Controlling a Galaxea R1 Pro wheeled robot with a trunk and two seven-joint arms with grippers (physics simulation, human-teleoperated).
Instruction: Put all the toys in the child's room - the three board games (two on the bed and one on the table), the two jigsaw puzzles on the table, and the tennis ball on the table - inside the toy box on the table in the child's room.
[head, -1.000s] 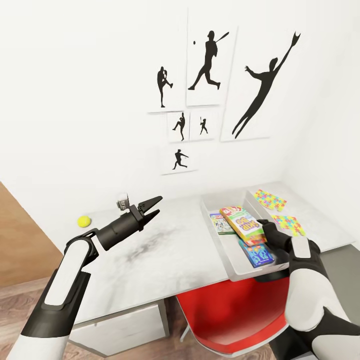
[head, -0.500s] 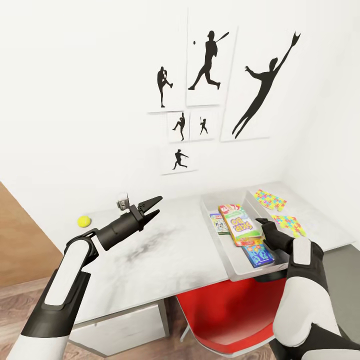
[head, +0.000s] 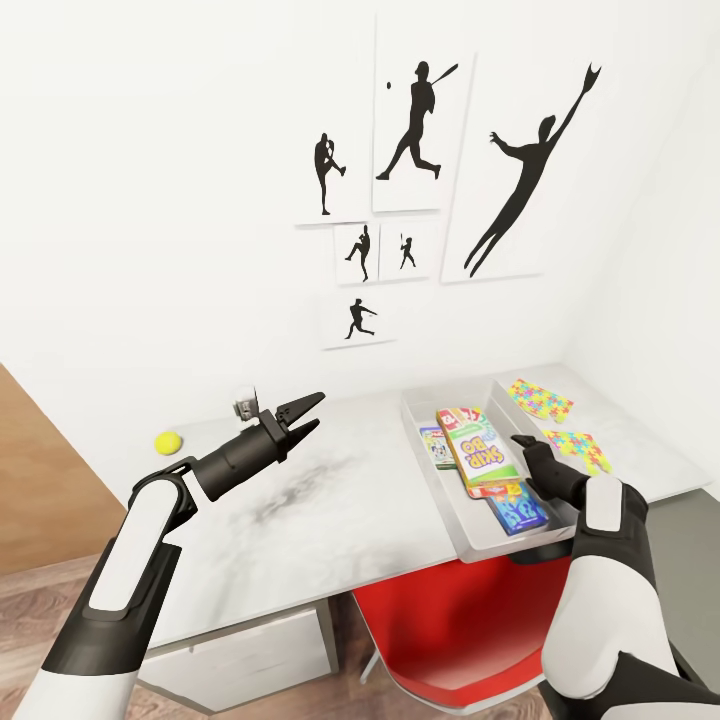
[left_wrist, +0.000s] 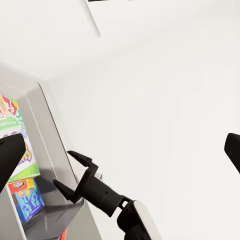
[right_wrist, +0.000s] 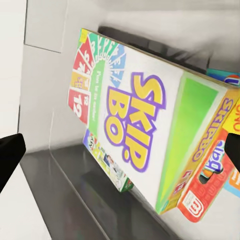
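The grey toy box (head: 441, 500) stands on the table (head: 330, 500) at the right. In it the Skip-Bo board game (head: 474, 448) leans across the white-green Monopoly one (head: 433, 446) and the blue one (head: 520, 511). My right gripper (head: 528, 455) hovers open at the box's right rim, close to the Skip-Bo game (right_wrist: 145, 135), its fingertips (right_wrist: 10, 155) wide apart. Beyond it two jigsaw puzzles (head: 540, 398) (head: 578, 450) lie flat. The tennis ball (head: 168, 442) rests at the table's far left. My left gripper (head: 318, 411) hangs open over the middle, holding nothing.
A small clear cup (head: 245, 402) stands near the wall behind my left gripper. A red chair (head: 450, 630) is tucked under the table below the toy box. A white drawer unit (head: 240, 650) sits under the left part. Wooden floor lies to the left.
The Skip-Bo game left my right gripper and settled flatter and deeper in the toy box. The right gripper drew back slightly toward the rim. The left arm stayed still.
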